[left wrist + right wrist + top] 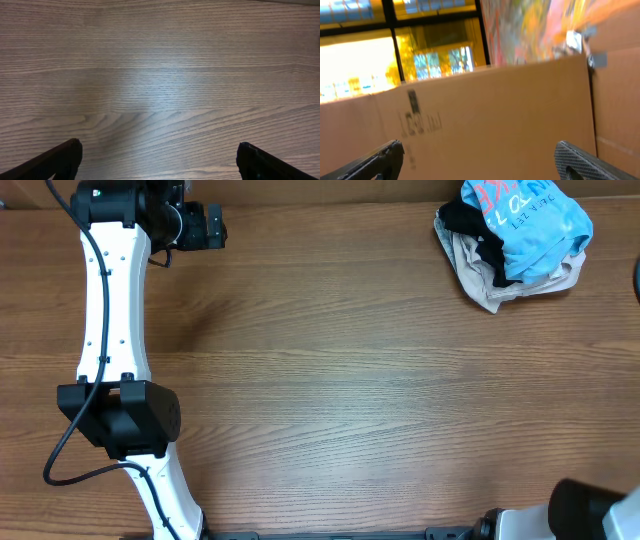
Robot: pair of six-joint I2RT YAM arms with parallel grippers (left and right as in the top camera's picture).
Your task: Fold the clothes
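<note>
Sky-blue cotton marks the T-shirt (535, 225), which lies crumpled on top of a small heap at the far right corner of the table (330, 380). A black garment (468, 222) and a beige garment (490, 285) are bunched under and beside it.

The left gripper (216, 227) hangs over bare wood at the far left, well apart from the heap, with its jaws spread wide and holding nothing. The right gripper (477, 150) is likewise wide and empty. Its camera looks up at a cardboard wall (495, 110) and windows, not at the table.

By my judgement, folding has not begun. The step in hand is getting the T-shirt alone out of the heap. The right arm looks the better placed for it. It should pinch a top fold of blue only, clear of the black cloth touching the shirt's left edge, and lift slowly so the other pieces fall away. It can then drag the shirt to the open middle of the table — there both grippers can spread it flat before any fold.
</note>
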